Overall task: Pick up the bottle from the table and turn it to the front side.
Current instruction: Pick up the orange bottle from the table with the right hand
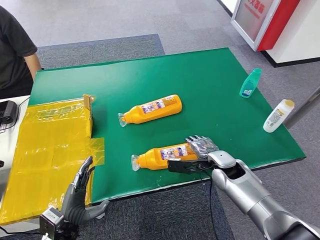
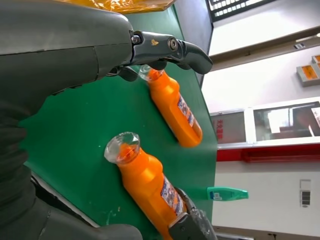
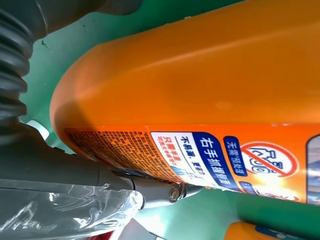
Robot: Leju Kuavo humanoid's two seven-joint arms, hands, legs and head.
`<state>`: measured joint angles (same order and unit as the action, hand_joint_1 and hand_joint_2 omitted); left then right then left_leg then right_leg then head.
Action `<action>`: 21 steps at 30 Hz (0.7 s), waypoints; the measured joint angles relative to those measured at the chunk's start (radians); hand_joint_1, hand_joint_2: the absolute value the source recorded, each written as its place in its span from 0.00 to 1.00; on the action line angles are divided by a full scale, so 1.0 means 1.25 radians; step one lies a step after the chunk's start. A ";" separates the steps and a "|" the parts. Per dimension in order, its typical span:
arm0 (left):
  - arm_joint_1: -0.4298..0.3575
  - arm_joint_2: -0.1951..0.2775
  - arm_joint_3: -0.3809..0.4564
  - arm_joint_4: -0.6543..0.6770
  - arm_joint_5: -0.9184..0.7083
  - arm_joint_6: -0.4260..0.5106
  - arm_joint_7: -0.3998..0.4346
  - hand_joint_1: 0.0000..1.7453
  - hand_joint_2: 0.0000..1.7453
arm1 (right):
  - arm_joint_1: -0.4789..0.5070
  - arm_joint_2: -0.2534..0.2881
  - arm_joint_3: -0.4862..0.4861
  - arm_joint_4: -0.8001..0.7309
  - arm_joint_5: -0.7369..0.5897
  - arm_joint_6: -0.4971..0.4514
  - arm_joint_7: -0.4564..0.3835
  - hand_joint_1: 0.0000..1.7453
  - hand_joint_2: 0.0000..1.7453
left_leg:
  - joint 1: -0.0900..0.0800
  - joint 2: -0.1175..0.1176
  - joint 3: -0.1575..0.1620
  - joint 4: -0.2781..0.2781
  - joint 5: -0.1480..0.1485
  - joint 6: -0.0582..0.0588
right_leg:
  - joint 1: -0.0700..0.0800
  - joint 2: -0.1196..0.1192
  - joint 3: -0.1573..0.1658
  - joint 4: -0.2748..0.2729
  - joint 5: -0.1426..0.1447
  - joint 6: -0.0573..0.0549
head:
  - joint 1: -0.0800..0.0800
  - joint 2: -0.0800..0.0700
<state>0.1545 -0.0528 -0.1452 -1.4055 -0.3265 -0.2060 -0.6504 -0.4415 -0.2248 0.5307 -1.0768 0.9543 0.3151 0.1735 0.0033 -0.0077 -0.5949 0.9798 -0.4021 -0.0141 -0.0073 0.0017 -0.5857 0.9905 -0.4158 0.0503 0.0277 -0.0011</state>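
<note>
Two orange bottles with clear caps lie on the green mat [image 1: 211, 75], caps to the left. My right hand [image 1: 200, 152] is open at the base end of the nearer bottle [image 1: 162, 156], fingers over its top and thumb along its near side; the bottle lies on the mat. Seen from the right wrist, that bottle's orange body [image 3: 211, 90] and its label are close against the hand [image 3: 56, 170]. The farther bottle [image 1: 153, 109] lies free, label up. My left hand [image 1: 77, 195] hangs open off the table's front left corner, fingers apart. From the left wrist, both bottles [image 2: 149, 187] [image 2: 175, 107] lie beyond its fingers [image 2: 166, 47].
A yellow plastic sheet [image 1: 49, 145] covers the table's left part, with a small cardboard piece [image 1: 88, 101] at its edge. A teal bottle [image 1: 250, 82] and a white bottle with a yellow cap [image 1: 278, 115] lie at the right. A person in black [image 1: 15, 50] stands at the far left.
</note>
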 joint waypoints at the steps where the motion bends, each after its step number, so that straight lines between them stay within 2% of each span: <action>1: 0.000 0.000 0.000 0.001 0.000 0.000 0.000 0.00 1.00 | -0.001 0.000 0.001 0.002 0.000 0.000 0.000 0.01 1.00 | 0.000 0.000 0.000 0.000 0.000 0.000 | 0.000 0.000 0.000 0.000 0.000 0.000 | 0.000 0.000; 2: 0.000 0.001 0.000 0.001 0.000 0.000 0.000 0.00 1.00 | -0.002 0.001 0.002 0.003 0.000 0.000 0.000 0.22 1.00 | 0.000 0.000 0.000 0.000 0.000 0.000 | 0.000 0.000 0.000 0.000 0.000 0.000 | 0.000 0.000; 5: 0.000 0.001 -0.001 0.003 0.000 0.002 0.000 0.00 1.00 | -0.004 0.001 0.004 0.009 0.004 -0.006 -0.002 0.95 1.00 | 0.000 0.000 0.000 0.000 0.001 0.000 | 0.000 0.000 0.000 0.000 0.001 0.001 | 0.000 0.000; 6: 0.000 0.001 -0.001 0.003 0.000 0.004 0.000 0.00 1.00 | -0.004 0.001 0.005 0.010 0.007 -0.011 -0.004 1.00 1.00 | 0.000 0.000 0.000 0.000 0.001 0.000 | 0.000 0.000 0.000 0.000 0.001 0.001 | 0.000 0.000; 13: 0.009 0.001 -0.001 0.005 0.002 0.024 -0.001 0.00 1.00 | 0.037 -0.001 0.001 -0.033 0.013 -0.062 -0.017 1.00 1.00 | 0.000 0.000 -0.001 0.000 0.002 0.001 | 0.000 0.000 0.000 0.000 0.001 0.001 | 0.000 0.000; 21: 0.048 0.000 0.010 -0.019 0.000 0.035 0.001 0.00 1.00 | 0.171 0.006 -0.065 -0.265 0.005 -0.143 -0.022 1.00 1.00 | 0.000 0.000 -0.003 0.000 0.001 0.000 | 0.000 0.000 -0.003 0.000 0.000 0.000 | 0.000 0.000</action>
<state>0.2146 -0.0528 -0.1321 -1.4296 -0.3271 -0.1621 -0.6497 -0.2279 -0.2177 0.4489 -1.4080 0.9612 0.1362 0.1455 0.0033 -0.0080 -0.5993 0.9798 -0.4012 -0.0140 -0.0072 0.0014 -0.5897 0.9905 -0.4153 0.0505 0.0277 -0.0011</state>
